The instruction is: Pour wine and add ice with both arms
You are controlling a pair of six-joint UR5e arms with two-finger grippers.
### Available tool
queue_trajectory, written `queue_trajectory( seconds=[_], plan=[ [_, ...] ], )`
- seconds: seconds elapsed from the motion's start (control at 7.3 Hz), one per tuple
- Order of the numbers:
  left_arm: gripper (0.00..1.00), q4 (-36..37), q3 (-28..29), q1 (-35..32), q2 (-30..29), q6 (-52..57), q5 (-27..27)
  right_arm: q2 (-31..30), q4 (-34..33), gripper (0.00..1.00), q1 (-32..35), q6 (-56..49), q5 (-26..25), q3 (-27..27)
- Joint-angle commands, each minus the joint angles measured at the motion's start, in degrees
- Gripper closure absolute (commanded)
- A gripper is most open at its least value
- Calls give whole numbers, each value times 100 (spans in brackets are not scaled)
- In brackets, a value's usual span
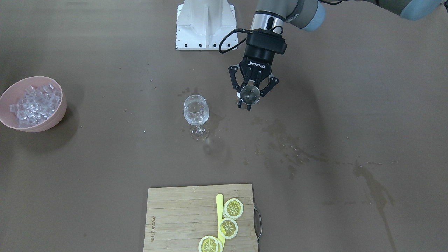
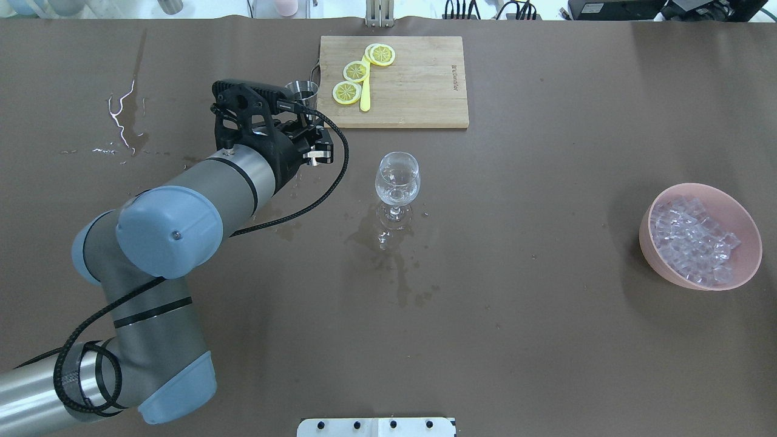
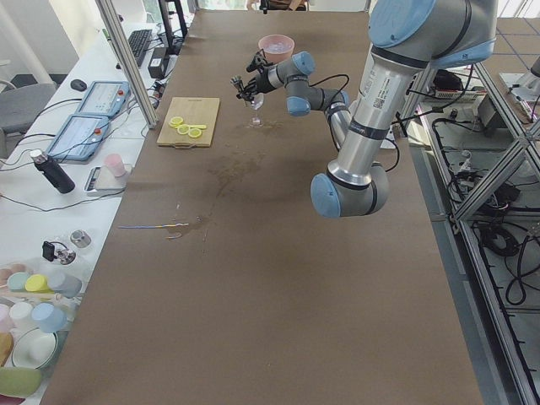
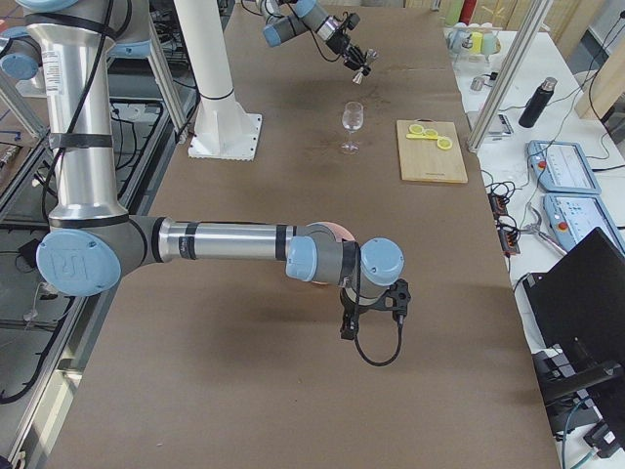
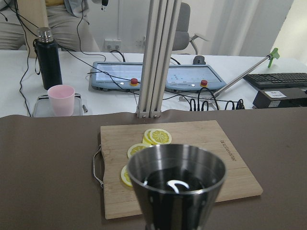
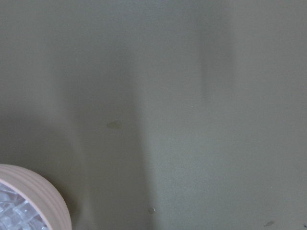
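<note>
- Left arm (image 2: 203,182): jaws clamped on a tilted steel cup (image 1: 250,93), near the wine glass (image 1: 196,112).
- Ice (image 1: 36,103) fills the pink bowl (image 1: 52,122), near the right arm (image 4: 234,241); whether its jaws are apart or together cannot be told.

A long brown surface (image 3: 253,278) runs beside a white bench (image 5: 230,64) carrying two control panels (image 5: 115,76), a black flask (image 5: 49,60) and a pink cup (image 5: 61,99); an aluminium post (image 5: 158,57) rises between them.
</note>
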Motion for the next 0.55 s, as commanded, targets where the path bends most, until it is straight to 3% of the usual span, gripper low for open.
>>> queue_trajectory(
  seconds=[0.0, 0.41],
  plan=[
    [100, -93, -70, -3, 26, 469, -782, -46, -9, 0, 0, 0, 41, -17],
    [100, -340, -80, 6, 44, 866, -950, -90, -9, 0, 0, 9, 119, -35]
  ],
)
